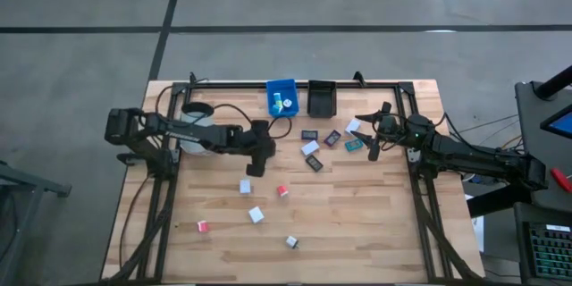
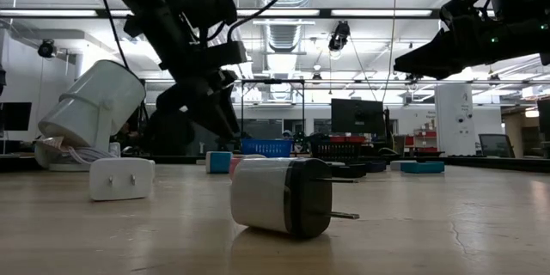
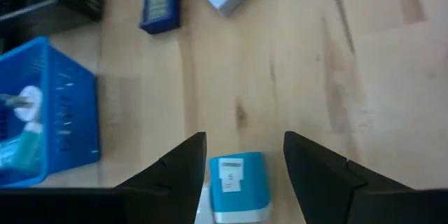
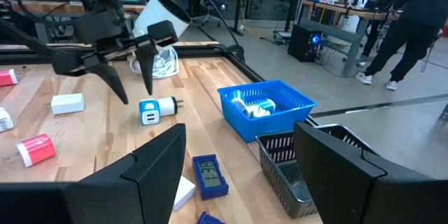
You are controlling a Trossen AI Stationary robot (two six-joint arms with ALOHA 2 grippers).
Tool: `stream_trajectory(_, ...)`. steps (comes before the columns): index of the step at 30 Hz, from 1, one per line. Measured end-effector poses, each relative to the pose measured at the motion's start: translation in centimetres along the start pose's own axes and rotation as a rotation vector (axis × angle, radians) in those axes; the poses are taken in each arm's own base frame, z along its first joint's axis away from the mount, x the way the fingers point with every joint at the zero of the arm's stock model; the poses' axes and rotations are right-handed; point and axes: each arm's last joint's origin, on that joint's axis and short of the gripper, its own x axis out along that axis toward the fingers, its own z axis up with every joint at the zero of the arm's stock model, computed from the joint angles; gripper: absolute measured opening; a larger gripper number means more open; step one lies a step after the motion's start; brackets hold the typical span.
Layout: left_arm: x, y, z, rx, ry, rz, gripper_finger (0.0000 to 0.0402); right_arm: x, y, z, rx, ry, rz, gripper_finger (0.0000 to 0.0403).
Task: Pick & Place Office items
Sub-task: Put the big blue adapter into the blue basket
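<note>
The office items lie scattered on the wooden table. A blue-white block [image 3: 239, 185] lies on its side, and my left gripper [image 3: 245, 137] hangs open just above it, slanting down, one finger to each side and clear of it. The right wrist view shows the same gripper [image 4: 133, 87] over that block [image 4: 155, 110]. More blocks lie nearer the front: a red one [image 1: 282, 190], a white one [image 1: 256, 214] and another red one [image 1: 202, 226]. Flat rectangles [image 1: 315, 163] lie in front of the bins. My right gripper [image 1: 375, 136] waits open above the table's right side.
A blue bin [image 1: 282, 96] holding a few items and a black bin [image 1: 321, 96] stand at the far edge. A large white mug [image 4: 164, 14] leans tilted on a white cable at the far left. A white block with a black end [image 2: 284, 196] lies near the front.
</note>
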Motion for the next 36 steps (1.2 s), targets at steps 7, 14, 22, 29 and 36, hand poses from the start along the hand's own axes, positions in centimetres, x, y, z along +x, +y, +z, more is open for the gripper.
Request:
stream_trajectory(7,0.2,1.3,-0.6,-0.057,0.004,-0.022,0.0197,0.0,0.0,0.0,0.000,0.000,0.000,0.0256)
stream_trajectory(14,0.7,1.5,-1.1,-0.082,0.021,-0.054,0.0197,0.0,0.0,0.0,0.000,0.000,0.000,0.0256)
stream_trajectory(22,2.1,1.1,-1.7,-0.082,0.069,-0.074,0.0198,0.0,0.0,0.0,0.000,0.000,0.000,0.0256)
stream_trajectory(29,3.0,1.0,-2.1,-0.085,0.088,-0.087,0.0198,0.0,0.0,0.0,0.000,0.000,0.000,0.0256)
stream_trajectory(36,3.5,1.0,-2.3,-0.104,0.098,-0.096,0.0198,0.0,0.0,0.0,0.000,0.000,0.000,0.0256)
